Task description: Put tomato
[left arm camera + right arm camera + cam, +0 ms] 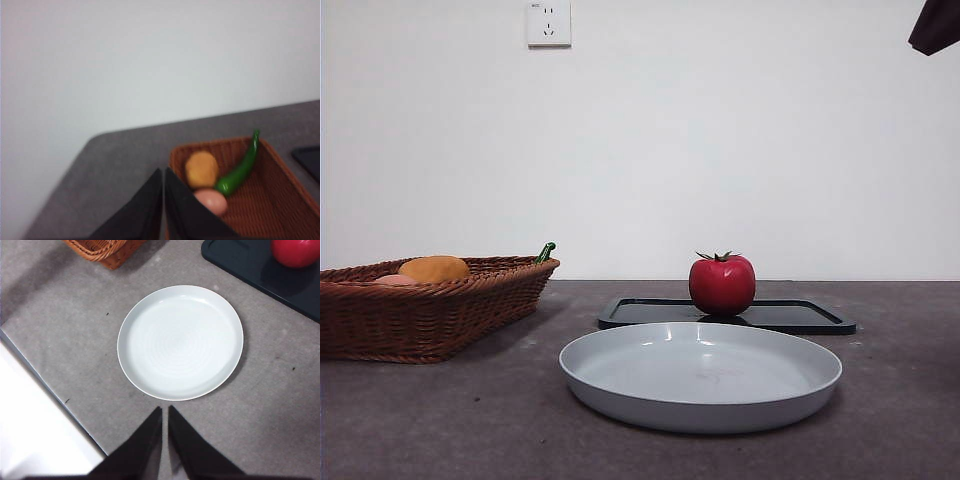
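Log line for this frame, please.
tomato on black tray | grey plate bare | left tool shut, above basket | right tool shut, idle

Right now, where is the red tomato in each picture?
Front view: the tomato stands on the black tray, behind the white plate.
Left wrist view: not in it; only the basket and a tray corner show.
Right wrist view: the tomato sits on the tray, cut off by the picture's edge.
Shared landmark: the black tray.

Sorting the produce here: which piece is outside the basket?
The red tomato: it stands alone on the black tray, while the orange fruit, green pepper and pinkish piece lie in the wicker basket.
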Controlling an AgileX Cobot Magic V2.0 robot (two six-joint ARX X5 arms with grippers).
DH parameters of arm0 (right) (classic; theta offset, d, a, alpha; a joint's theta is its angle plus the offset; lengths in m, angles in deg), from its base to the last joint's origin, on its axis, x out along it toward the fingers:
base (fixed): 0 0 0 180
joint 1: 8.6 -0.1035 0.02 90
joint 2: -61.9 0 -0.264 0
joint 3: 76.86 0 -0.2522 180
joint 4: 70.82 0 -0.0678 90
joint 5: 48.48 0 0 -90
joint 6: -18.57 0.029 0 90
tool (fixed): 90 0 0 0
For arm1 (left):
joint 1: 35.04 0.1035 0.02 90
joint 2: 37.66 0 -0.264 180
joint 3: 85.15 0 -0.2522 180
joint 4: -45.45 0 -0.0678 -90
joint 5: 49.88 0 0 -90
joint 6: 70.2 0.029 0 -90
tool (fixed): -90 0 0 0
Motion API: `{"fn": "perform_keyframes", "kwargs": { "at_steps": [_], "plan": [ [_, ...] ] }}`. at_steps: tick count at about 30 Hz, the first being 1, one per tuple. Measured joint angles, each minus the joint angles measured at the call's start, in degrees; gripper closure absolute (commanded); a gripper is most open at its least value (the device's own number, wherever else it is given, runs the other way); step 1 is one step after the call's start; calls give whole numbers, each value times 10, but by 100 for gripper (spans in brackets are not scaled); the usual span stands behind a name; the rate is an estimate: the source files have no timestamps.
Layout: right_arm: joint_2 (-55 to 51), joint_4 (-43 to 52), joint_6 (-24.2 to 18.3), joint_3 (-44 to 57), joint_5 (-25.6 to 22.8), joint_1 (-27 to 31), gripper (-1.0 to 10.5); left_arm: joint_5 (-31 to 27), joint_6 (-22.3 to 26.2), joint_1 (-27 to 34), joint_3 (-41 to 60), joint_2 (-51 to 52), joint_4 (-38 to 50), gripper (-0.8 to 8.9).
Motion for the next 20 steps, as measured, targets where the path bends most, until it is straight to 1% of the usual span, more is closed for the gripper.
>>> {"fn": "perform_keyframes", "kwargs": {
  "at_steps": [9,15,20],
  "plan": [
    [0,0,0,0,0,0,936,0,-29,0,109,54,-16,806],
    [0,0,0,0,0,0,936,0,-39,0,141,78,-42,806],
    [0,0,0,0,0,0,936,-1,-41,0,143,84,-56,806]
  ]
}}
